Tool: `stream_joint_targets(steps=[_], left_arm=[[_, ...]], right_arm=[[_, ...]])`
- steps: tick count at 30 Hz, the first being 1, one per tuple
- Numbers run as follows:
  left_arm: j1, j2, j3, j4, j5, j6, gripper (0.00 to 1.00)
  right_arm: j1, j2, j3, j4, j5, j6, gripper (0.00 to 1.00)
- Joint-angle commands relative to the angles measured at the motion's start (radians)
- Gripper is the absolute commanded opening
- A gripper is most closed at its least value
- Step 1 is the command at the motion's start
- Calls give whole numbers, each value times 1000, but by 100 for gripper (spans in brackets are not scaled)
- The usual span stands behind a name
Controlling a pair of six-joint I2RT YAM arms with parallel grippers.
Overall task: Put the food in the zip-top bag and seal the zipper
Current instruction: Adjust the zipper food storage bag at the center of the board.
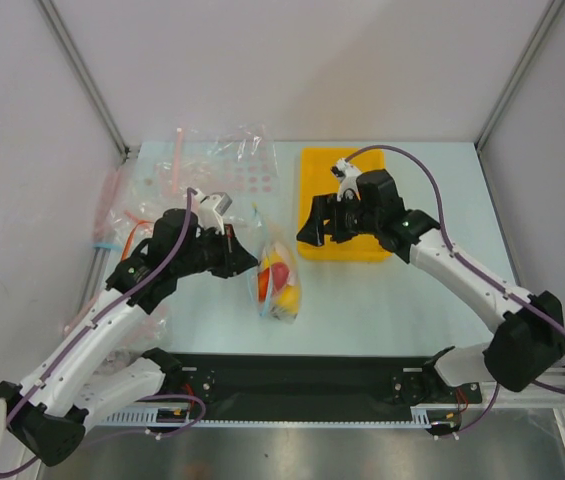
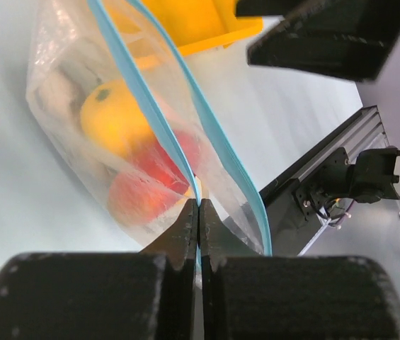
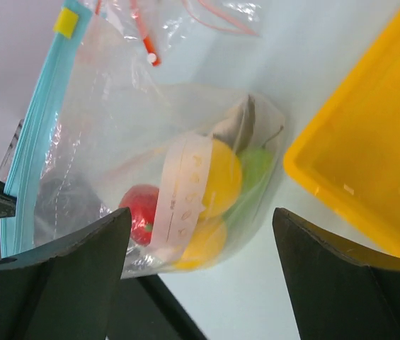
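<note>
The zip-top bag (image 1: 278, 282) lies in the middle of the table with the food inside. The right wrist view shows a red fruit (image 3: 140, 212), two yellow fruits (image 3: 222, 177), a green vegetable (image 3: 258, 168) and the grey fish (image 3: 233, 125) through the plastic. My left gripper (image 2: 198, 207) is shut on one side of the teal zipper (image 2: 141, 92); the other strip stands apart, so the mouth gapes. My right gripper (image 3: 201, 212) is open and empty above the bag, over the near edge of the yellow tray (image 1: 344, 208).
The yellow tray (image 3: 369, 142) stands just right of the bag. Other clear bags with pink or red strips (image 1: 237, 160) lie at the back left, and more lie at the left edge (image 1: 114, 212). A black rail (image 1: 312, 378) runs along the near edge.
</note>
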Motion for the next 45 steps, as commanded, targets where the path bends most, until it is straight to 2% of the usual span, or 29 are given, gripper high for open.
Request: stream_joint_targets(steps=[1, 2, 7, 9, 12, 19, 22, 25, 26, 28, 29, 30, 31, 32, 34, 35, 41, 45], left_arm=[[-6, -22, -9, 45, 0, 47, 1], [-6, -20, -6, 47, 0, 51, 1], [-6, -22, 3, 53, 0, 80, 2], [-6, -22, 3, 57, 4, 87, 2], [-5, -19, 4, 63, 9, 102, 2], [-5, -10, 9, 76, 4, 96, 2], [-5, -6, 12, 71, -7, 96, 2], [-5, -5, 20, 53, -19, 100, 2], [-5, -2, 23, 42, -26, 100, 2], [-5, -2, 29, 36, -34, 102, 2], [-5, -2, 29, 33, -34, 102, 2], [-5, -2, 31, 33, -40, 102, 2], [-3, -2, 31, 31, -42, 102, 2], [-3, 0, 31, 27, -45, 102, 2], [0, 1, 37, 21, -59, 102, 2], [1, 6, 40, 5, -66, 102, 2], [29, 21, 70, -22, -105, 105, 2], [58, 24, 93, -13, -80, 111, 2]], right_arm=[[-69, 85, 66, 214, -312, -230, 87], [-104, 110, 69, 301, -371, -234, 88], [-160, 278, 164, 522, -665, -152, 87], [-160, 366, 192, 620, -716, -96, 92], [-155, 473, 255, 755, -779, -25, 93], [-115, 619, 356, 823, -887, -39, 94], [-97, 661, 350, 927, -937, -11, 93], [-81, 723, 344, 1163, -1005, 171, 89], [-78, 742, 339, 1363, -1021, 316, 86], [-71, 821, 354, 1621, -1049, 538, 83], [-69, 851, 377, 1823, -1055, 637, 71], [-68, 875, 396, 1878, -1057, 767, 57], [-66, 891, 417, 1912, -1058, 792, 44], [-62, 898, 419, 1941, -1063, 800, 21], [-51, 888, 413, 1944, -1080, 779, 5], [-49, 874, 404, 1946, -1080, 776, 0], [-64, 793, 330, 1951, -1052, 761, 0], [-98, 682, 185, 1935, -942, 713, 0]])
